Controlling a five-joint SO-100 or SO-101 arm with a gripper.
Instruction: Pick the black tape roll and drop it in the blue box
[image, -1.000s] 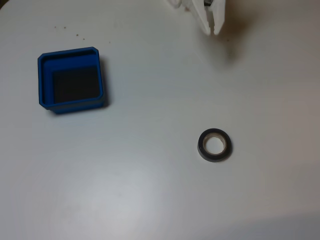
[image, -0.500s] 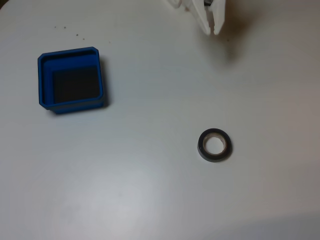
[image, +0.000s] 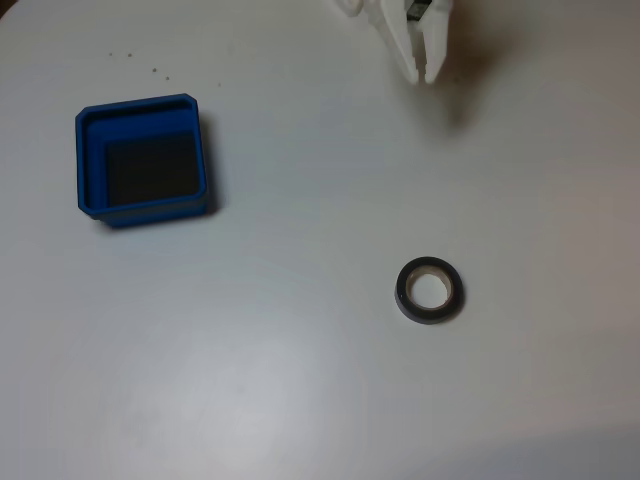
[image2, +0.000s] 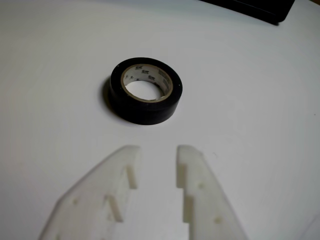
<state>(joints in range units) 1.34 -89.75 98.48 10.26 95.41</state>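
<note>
The black tape roll lies flat on the white table, right of centre in the fixed view, its beige core facing up. My white gripper hangs at the top edge, well above the roll in that picture and apart from it. In the wrist view the tape roll sits just ahead of my gripper, whose fingers stand a little apart with nothing between them. The blue box rests at the left of the fixed view, its dark floor bare.
The white table stretches around both objects. A few small dark specks mark it above the box. A dark object crosses the top right corner of the wrist view.
The gripper's fingertips have parted slightly and dipped a little lower in the fixed view. The roll and the box have not moved.
</note>
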